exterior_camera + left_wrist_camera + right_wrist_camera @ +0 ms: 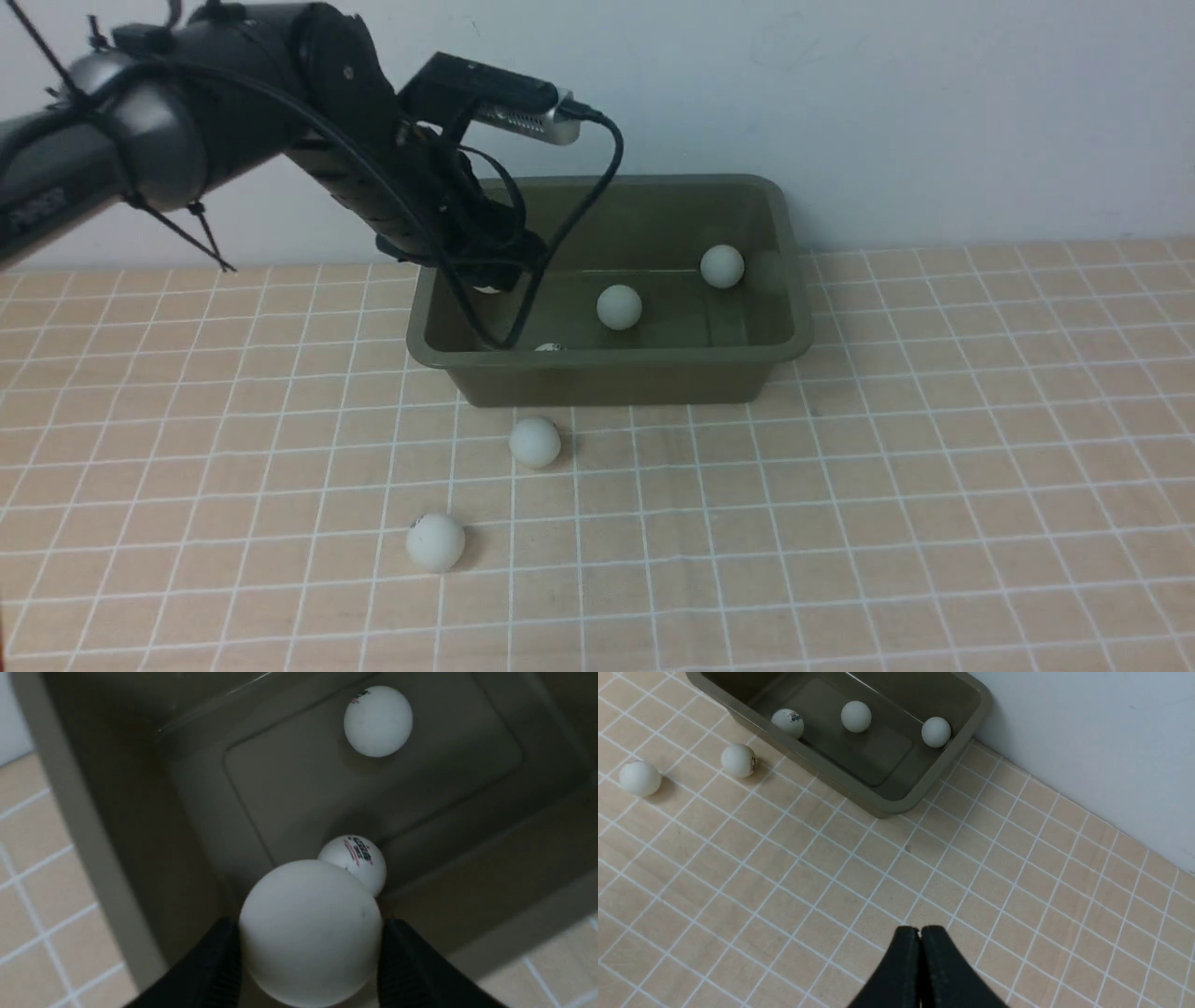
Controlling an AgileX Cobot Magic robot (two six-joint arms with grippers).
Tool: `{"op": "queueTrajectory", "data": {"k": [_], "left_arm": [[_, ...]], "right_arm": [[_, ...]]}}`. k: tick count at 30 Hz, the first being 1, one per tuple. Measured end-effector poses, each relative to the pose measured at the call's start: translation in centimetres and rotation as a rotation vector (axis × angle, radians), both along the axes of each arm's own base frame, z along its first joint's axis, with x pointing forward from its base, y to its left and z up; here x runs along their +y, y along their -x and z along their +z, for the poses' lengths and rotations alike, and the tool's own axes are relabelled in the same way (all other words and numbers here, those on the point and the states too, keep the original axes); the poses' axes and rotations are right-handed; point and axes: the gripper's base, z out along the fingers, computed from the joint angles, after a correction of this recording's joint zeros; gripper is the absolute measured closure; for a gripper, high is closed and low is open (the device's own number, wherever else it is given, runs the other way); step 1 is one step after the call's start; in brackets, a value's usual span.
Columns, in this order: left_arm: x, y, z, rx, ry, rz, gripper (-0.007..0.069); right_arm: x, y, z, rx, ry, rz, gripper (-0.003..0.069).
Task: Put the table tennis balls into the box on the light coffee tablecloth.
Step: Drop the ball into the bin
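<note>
My left gripper [310,926] is shut on a white table tennis ball [310,933] and hangs over the left end of the olive-green box [653,383], just above its rim. On the box floor lie three balls: one with printed marks [357,858] right under the held one, one in the middle [619,306] and one at the far right [722,265]. On the light coffee tablecloth [887,485] in front of the box two more balls rest, one close to the box [535,441] and one nearer me [435,541]. My right gripper [920,931] is shut, empty, above bare cloth.
A pale wall [934,112] rises right behind the box. The left arm's cable [597,187] loops down into the box's left end. The right wrist view shows the box [896,807] up ahead, with checked cloth between it and the gripper.
</note>
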Motion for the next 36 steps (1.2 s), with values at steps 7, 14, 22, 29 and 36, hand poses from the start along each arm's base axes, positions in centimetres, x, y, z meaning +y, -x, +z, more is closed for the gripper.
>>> {"op": "queueTrajectory", "data": {"k": [7,14,22,29,36], "left_arm": [[-1.0,-2.9,-3.8,0.025,-0.015,-0.036,0.0321],[-1.4,-3.6,-5.2,0.046,-0.001,-0.038,0.0248],[-1.6,-3.5,-2.7,0.096,-0.014,-0.071,0.0229],[-0.6,-1.1,4.0,0.165,-0.067,-0.092,0.0228],[0.5,2.8,5.1,0.234,-0.058,-0.016,0.0228]], "right_arm": [[0.0,0.0,0.0,0.0,0.0,0.0,0.0677],[0.0,0.0,0.0,-0.001,0.003,0.003,0.0677],[0.0,0.0,0.0,-0.001,0.003,0.003,0.0677],[0.0,0.0,0.0,-0.001,0.003,0.003,0.0677],[0.0,0.0,0.0,0.0,0.004,0.004,0.0677]]}}
